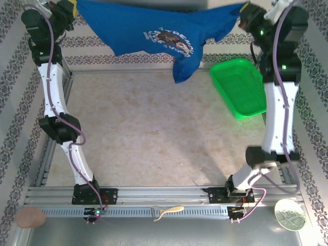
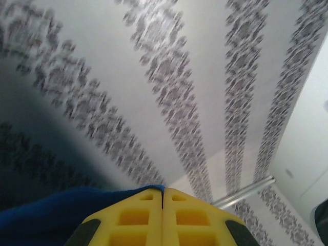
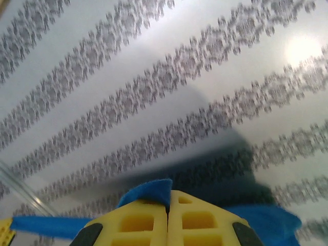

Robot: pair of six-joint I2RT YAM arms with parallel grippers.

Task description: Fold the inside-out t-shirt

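You are holding the t-shirt (image 1: 138,25) stretched in the air over the far edge of the table (image 1: 148,138), your left hand (image 2: 163,193) pinched shut on one corner, your right hand (image 3: 168,200) shut on the other. The soft blue cotton is sagging, a limp flap hanging near the green mesh basket (image 1: 240,87); lowering carelessly is risking a snag there, or cloth slipping from those thin pinches

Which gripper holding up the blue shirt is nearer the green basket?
The right gripper, at the overhead view's top right: the green basket lies on that side, while the left gripper holds the t-shirt across the table.
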